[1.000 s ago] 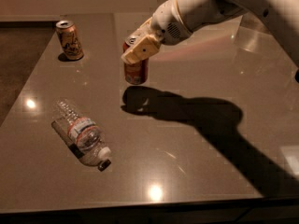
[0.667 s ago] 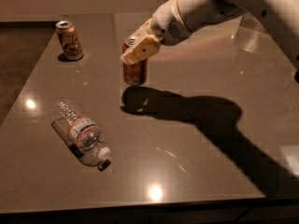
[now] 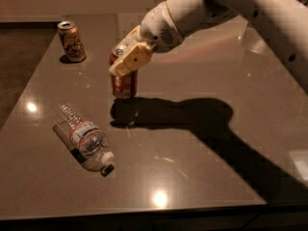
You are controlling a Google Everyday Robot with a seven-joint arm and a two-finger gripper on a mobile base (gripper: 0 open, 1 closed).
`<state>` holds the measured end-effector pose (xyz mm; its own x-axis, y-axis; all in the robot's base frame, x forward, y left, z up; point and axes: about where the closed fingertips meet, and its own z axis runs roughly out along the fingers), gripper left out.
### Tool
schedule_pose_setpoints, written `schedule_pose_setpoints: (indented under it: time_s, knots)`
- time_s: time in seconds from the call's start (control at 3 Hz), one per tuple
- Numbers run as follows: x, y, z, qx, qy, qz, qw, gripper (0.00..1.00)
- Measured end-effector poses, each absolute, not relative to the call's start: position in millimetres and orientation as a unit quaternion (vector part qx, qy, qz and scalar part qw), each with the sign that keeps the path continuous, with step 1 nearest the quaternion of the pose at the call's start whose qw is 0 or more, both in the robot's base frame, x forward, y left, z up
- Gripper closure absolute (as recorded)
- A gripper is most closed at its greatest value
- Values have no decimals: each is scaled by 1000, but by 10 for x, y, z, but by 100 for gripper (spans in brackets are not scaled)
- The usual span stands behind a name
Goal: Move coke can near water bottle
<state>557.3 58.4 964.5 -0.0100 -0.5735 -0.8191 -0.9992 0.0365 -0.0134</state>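
Carrying red-orange soda can with silver top, tan two-finger gripper pinches its upper body, mid-table. Can now left of and nearer than a second ago, closing on clear ribbed plastic bottle lying near-left. Gap remains; transfer likely unfinished.

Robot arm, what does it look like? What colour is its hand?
The arm is smooth, white and tube-shaped, with small dark dots along one side and a grille of tiny holes near the wrist. Its gripper, closed around the top of the red-orange soda can, has blocky cream-tan fingers.
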Motion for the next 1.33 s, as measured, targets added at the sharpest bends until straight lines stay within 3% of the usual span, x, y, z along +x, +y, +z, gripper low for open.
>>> schedule_pose_setpoints:
  time_s: [1.0,1.33]
  knots:
    - [5175,736,9370,-655,603,334,309,100]
    - [5080,791,9292,-664,595,340,298,86]
